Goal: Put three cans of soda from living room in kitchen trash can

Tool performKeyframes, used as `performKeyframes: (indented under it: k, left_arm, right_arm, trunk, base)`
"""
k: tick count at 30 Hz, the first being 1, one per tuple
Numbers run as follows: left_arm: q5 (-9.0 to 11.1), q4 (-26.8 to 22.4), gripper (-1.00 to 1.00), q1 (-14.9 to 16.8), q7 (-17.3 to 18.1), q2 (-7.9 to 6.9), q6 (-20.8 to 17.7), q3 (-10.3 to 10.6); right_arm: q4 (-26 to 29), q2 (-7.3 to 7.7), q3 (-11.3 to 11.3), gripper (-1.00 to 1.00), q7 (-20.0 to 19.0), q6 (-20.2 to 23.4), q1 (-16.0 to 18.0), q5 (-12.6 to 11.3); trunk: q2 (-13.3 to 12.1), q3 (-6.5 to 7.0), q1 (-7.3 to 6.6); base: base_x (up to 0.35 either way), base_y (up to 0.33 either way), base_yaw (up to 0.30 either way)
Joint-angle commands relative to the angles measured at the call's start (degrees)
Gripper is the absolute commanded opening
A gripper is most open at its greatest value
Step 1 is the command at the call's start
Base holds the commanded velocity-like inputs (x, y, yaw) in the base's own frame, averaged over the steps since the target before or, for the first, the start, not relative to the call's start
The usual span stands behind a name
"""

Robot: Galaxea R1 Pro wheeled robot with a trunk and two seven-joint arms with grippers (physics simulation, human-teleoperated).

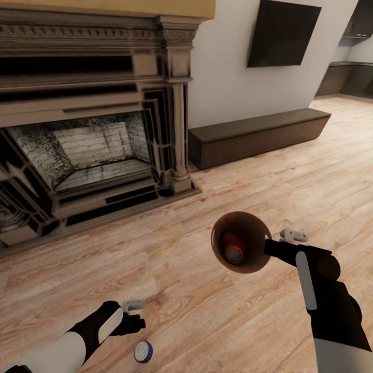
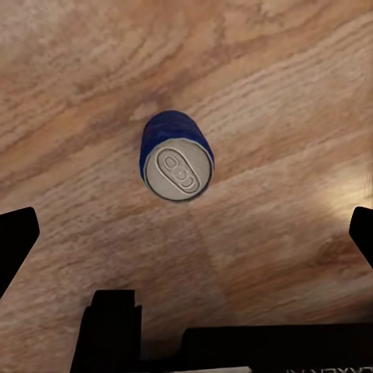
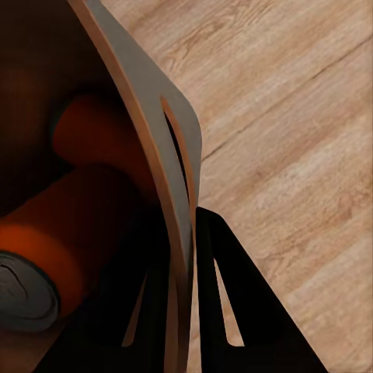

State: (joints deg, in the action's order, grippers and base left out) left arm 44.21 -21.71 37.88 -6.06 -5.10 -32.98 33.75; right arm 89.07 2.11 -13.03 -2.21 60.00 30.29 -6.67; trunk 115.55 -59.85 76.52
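Cans first: your left gripper (image 2: 186, 233) hangs over the blue can (image 2: 176, 158), its fingers spread wide to either side with nothing between them but floor. The can stands upright on the wood floor (image 2: 295, 93), grey top toward the wrist camera, apart from both fingers. In the head view you see the same can (image 1: 143, 351) just beside the left gripper (image 1: 135, 315), on the near side of it.

Your right gripper (image 3: 183, 256) is pinched on the bin (image 3: 148, 116): one finger lies inside the wall and one outside, clamping the rim just below the handle slot. From the head view the bin (image 1: 255, 224) is held off the floor, tipped so that its dark mouth faces the camera, with the right gripper (image 1: 272, 247) at its rim on the right-hand side.

Inside the bin lie orange cans (image 1: 233, 247). The right wrist view shows two of them, one (image 3: 54, 249) with its grey top toward you and another (image 3: 93, 128) behind it, deeper in.

Further out, you face the fireplace (image 1: 93, 145) on the left, with a low dark bench (image 1: 259, 134) along the white wall and a TV (image 1: 282, 32) mounted above it. Dark cabinets (image 1: 347, 77) show at the far right, beyond the bench.
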Motion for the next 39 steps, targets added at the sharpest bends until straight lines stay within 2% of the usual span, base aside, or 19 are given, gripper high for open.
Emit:
performKeyframes:
  k: [1, 16, 20, 25, 26, 28, 30, 33, 36, 39]
  left_arm:
    - [0.0, 0.0, 1.00, 0.0, 0.0, 0.00, 0.0, 0.0]
    - [0.0, 0.0, 1.00, 0.0, 0.0, 0.00, 0.4, 0.0]
    - [0.0, 0.0, 1.00, 0.0, 0.0, 0.05, 0.7, 0.0]
    - [0.0, -0.1, 1.00, 0.0, 0.0, 0.16, 0.8, 0.0]
    - [0.0, -0.1, 1.00, 0.0, 0.0, 0.20, 0.8, 0.0]
    - [0.0, -0.1, 1.00, 0.0, 0.0, 0.24, 0.8, 0.0]
    - [0.0, -0.1, 1.00, 0.0, 0.0, 0.25, 0.8, 0.0]
    - [0.0, -0.1, 1.00, 0.0, 0.0, 0.26, 0.8, 0.0]
    - [0.0, -0.1, 1.00, 0.0, 0.0, 0.26, 0.8, 0.0]
    - [0.0, -0.1, 1.00, 0.0, 0.0, 0.26, 0.8, 0.0]
  right_arm:
    - [0.2, -0.02, 0.0, -1.00, -0.3, 0.0, 0.0, -1.5]
    - [1.6, -0.83, 0.3, -1.00, -0.3, 0.0, 0.1, -1.5]
    - [1.6, -1.19, 0.5, -1.00, -0.3, 0.0, 0.2, -1.4]
    - [1.6, -0.55, 0.5, -1.00, -0.3, 0.0, 1.5, -0.9]
    - [1.6, -0.03, 0.5, -1.00, -0.3, 0.0, 2.1, -0.4]
    - [1.6, 0.75, 0.5, -1.00, -0.3, 0.0, 3.6, 2.1]
    - [1.6, 0.92, 0.5, -1.00, -0.3, 0.0, 4.5, 4.0]
    - [1.3, 0.82, 0.5, -1.00, -0.3, 0.0, 7.4, 9.6]
    - [-0.3, 0.65, 0.3, -1.00, -0.3, 0.0, 10.6, 13.0]
    - [-3.9, 0.69, 0.1, -1.00, -0.3, 0.0, 14.4, 14.6]
  trunk:
    - [0.4, -0.27, 0.22]
    - [6.4, -3.62, 3.51]
    - [6.4, -3.63, 3.51]
    - [6.4, -3.63, 3.51]
    - [6.4, -3.63, 3.51]
    - [6.4, -3.63, 3.51]
    - [6.4, -3.63, 3.51]
    - [6.4, -3.63, 3.51]
    - [6.4, -3.63, 3.51]
    - [6.4, -3.63, 3.51]
  base:
    - [0.000, 0.000, 0.034]
    - [0.000, 0.000, 0.082]
    - [0.000, 0.000, 0.005]
    - [0.000, 0.000, 0.001]
    - [0.000, 0.000, 0.000]
    - [0.000, 0.000, 0.000]
    - [0.000, 0.000, 0.000]
    - [0.000, 0.000, 0.000]
    - [0.000, 0.000, 0.000]
    - [0.000, 0.000, 0.000]
